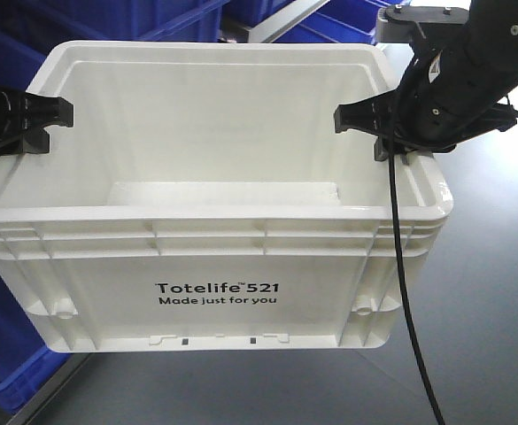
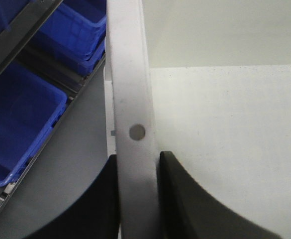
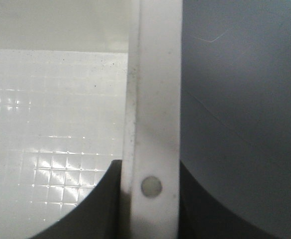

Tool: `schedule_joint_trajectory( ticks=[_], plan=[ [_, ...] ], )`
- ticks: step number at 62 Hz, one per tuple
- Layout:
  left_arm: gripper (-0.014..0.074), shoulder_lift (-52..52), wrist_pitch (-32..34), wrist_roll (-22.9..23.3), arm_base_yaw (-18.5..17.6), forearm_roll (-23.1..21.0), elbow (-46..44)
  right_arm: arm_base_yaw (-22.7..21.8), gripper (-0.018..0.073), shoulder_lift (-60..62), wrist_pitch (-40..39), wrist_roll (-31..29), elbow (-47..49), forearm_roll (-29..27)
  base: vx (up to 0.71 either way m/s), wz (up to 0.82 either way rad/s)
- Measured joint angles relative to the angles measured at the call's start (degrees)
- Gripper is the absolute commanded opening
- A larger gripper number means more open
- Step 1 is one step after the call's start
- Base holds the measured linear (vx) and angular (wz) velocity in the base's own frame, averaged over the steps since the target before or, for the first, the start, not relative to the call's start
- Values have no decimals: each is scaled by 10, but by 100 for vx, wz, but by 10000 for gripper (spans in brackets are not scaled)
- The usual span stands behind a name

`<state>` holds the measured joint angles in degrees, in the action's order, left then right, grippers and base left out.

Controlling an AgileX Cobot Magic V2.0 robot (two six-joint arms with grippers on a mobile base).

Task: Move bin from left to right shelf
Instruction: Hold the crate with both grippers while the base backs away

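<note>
Left tool (image 1: 53, 119) and right tool (image 1: 351, 118) each clamped on opposite rims of the bin (image 1: 241, 257), so it hangs level for the carry right

From my station I could read only one marking, a black print (image 1: 219, 294) centred low on the front wall of the white bin (image 1: 90, 266). Its upper line, in larger letters, read "Totelife 521", with a tiny raised mark after "Totelife" that was too small for me to make out. The smaller line directly beneath read "Made just for you". Neither wrist view gave me anything legible.
</note>
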<state>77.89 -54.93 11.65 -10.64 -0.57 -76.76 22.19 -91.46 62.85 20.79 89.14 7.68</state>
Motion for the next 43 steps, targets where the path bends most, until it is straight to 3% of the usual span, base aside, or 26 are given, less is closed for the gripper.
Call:
schedule_joint_trajectory(
  ticks=[43],
  plan=[
    [-6, 0, 0, 0, 0, 1, 0, 0, 22, 0, -1, 0, 0, -1, 11, -42]
  ],
)
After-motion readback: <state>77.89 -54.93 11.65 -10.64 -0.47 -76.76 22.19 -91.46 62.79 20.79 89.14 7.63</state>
